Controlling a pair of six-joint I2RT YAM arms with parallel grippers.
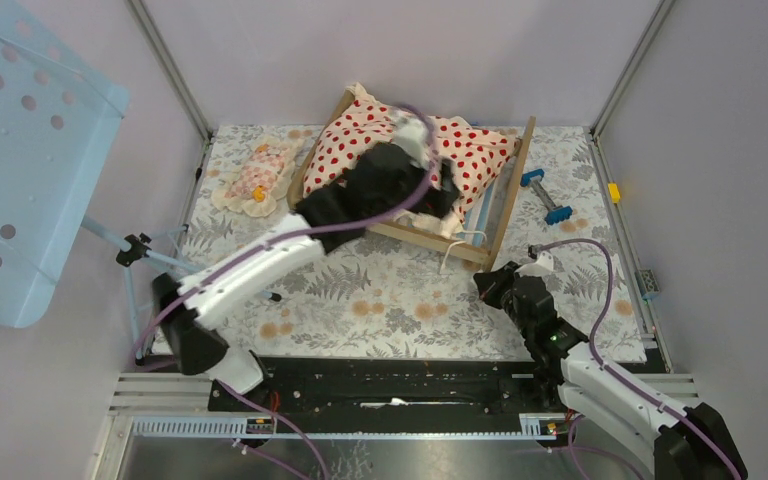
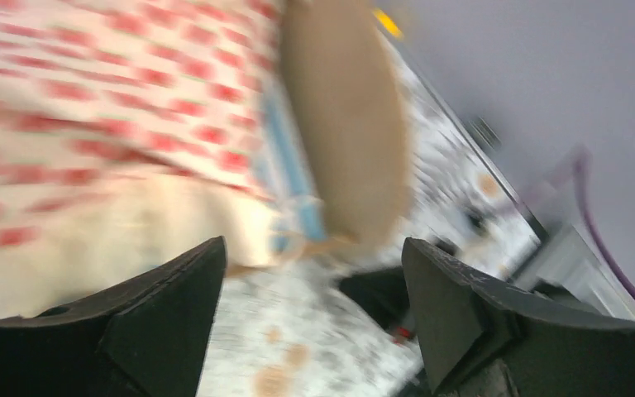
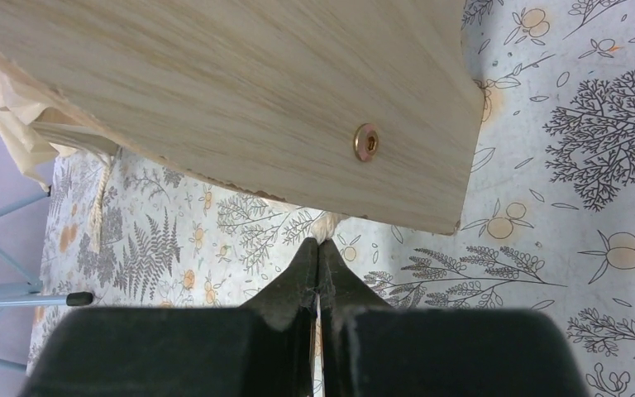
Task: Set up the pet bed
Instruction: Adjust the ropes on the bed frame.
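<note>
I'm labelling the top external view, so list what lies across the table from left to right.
small pink-patterned pillow with a cream frill → light-wood pet bed holding a red-dotted cream blanket → blue dumbbell-shaped toy → small yellow block

- Plain pale-grey walls (image 1: 400, 50) close me in at 9, 12 and 3 o'clock.
- Aluminium posts (image 1: 170, 68) stand in both far corners.
- Leaf-and-fruit print cloth (image 1: 390, 300) covers the table.
- Blue perforated panel (image 1: 20, 170), tilted, at 9 o'clock.
- Black rail (image 1: 390, 385) at 6 o'clock.
- Light soft, even.
</note>
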